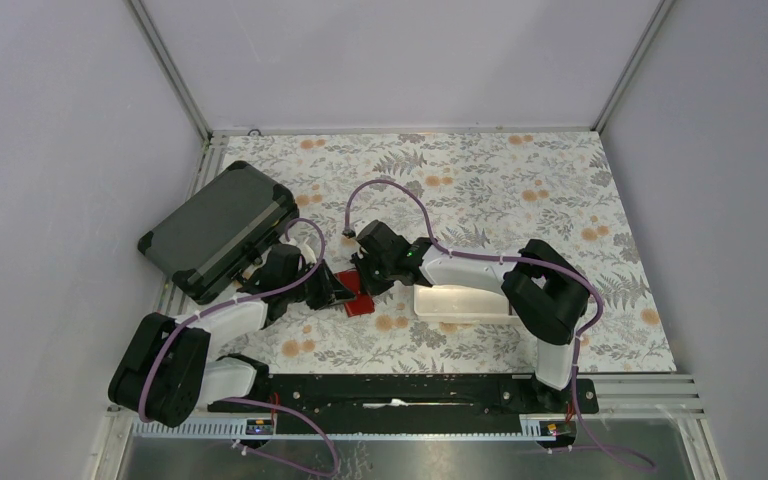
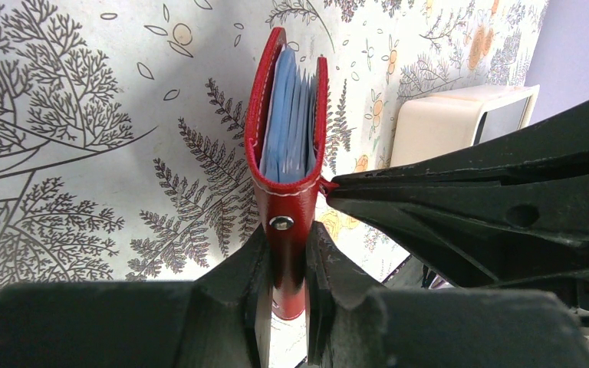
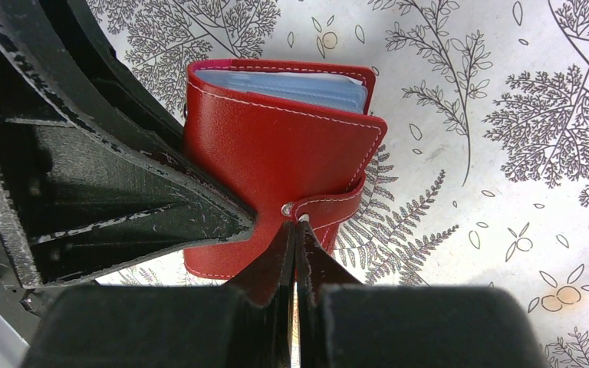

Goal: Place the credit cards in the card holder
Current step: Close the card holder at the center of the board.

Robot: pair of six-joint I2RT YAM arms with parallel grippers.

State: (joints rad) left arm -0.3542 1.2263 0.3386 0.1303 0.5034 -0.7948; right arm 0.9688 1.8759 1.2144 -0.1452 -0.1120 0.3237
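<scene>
In the left gripper (image 2: 285, 264): the red card holder (image 2: 285, 201), clamped across its thickness and stood on edge, likely so it stays steady for the other arm.
Right gripper (image 3: 295, 244): fingers pressed together on the tip of the snap strap (image 3: 337, 201), apparently working the fastening; whether opening or closing, I cannot tell.
Credit cards (image 2: 287, 107): light blue ones sit inside, fanned between the red covers; no yellow-brown one shows.
Stage: judged near the end, only the strap left.
Surroundings: white tray (image 1: 460, 303) just beside the right gripper; dark grey case (image 1: 218, 228) apart, left.
</scene>
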